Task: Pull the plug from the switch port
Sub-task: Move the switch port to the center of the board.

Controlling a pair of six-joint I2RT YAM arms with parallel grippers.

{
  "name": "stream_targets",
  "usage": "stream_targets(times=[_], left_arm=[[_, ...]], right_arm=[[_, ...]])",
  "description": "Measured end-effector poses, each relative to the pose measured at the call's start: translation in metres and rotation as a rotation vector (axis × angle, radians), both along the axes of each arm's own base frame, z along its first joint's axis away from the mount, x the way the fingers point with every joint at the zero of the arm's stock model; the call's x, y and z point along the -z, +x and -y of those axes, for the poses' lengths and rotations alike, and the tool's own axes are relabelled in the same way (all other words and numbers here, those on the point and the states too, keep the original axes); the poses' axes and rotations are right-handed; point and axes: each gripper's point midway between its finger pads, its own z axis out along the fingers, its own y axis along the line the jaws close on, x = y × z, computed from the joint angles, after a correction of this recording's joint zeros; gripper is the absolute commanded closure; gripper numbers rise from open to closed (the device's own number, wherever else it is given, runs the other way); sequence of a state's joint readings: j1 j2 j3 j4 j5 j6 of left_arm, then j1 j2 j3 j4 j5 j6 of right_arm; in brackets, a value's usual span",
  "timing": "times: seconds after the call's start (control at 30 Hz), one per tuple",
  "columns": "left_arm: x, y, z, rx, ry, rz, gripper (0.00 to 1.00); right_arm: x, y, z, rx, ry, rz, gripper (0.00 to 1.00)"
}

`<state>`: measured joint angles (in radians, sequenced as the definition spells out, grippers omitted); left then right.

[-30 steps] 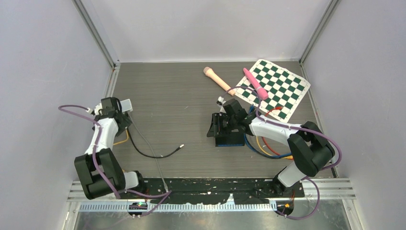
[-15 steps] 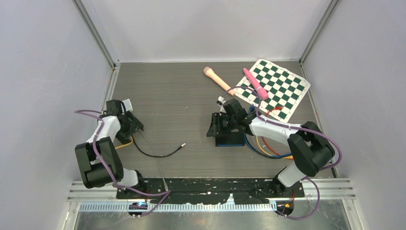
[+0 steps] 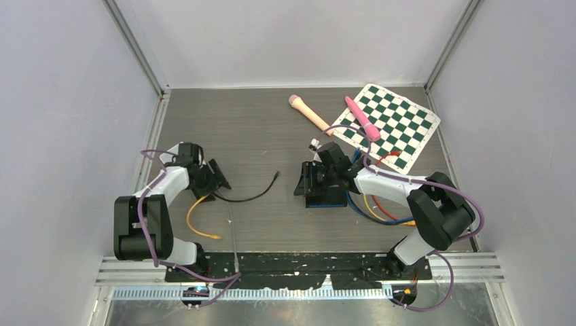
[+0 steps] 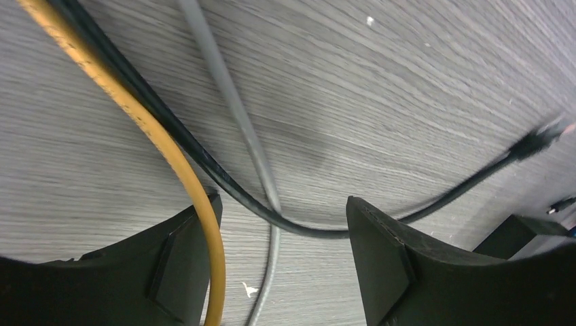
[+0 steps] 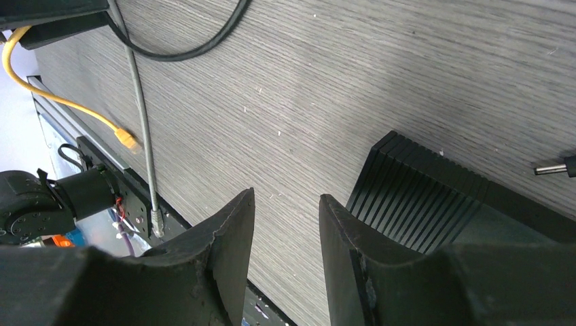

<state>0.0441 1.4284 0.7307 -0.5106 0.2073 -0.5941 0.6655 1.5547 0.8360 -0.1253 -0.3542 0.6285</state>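
You swung the left pincer (image 4: 282,204) toward three o'clock. Its jaws narrowed but stayed apart around the black cable (image 4: 306,229). The plug (image 3: 275,175) slid too — already out, at nine o'clock of the switch (image 3: 309,187). Your right pincer (image 5: 286,197) sat slightly apart — holding nothing.

My overhead camera looks down on the whole desk (image 3: 258,136); both wrist cameras skim it closely, sharing the black cable (image 4: 312,232).

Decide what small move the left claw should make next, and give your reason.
Probably close the left claw on the black cable: it stands open astride that cable, though the yellow cable and grey cable lie there too.
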Motion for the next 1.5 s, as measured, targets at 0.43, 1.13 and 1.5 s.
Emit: stream_targets(times=[0.43,1.13,1.5], left_arm=[[-0.001,-0.005,0.039,0.146,-0.003,0.028,0.34],[-0.060,-0.016,-0.018,0.031,0.228,0.242,0.00],[-0.075,-0.036,-0.071,-0.182,0.326,0.267,0.00]], right_arm=[[0.003,-0.002,0.002,-0.007,-0.005,0.003,0.51],[0.011,0.028,-0.141,-0.477,-0.061,0.218,0.42],[0.007,0.023,-0.181,-0.646,-0.120,0.362,0.41]])
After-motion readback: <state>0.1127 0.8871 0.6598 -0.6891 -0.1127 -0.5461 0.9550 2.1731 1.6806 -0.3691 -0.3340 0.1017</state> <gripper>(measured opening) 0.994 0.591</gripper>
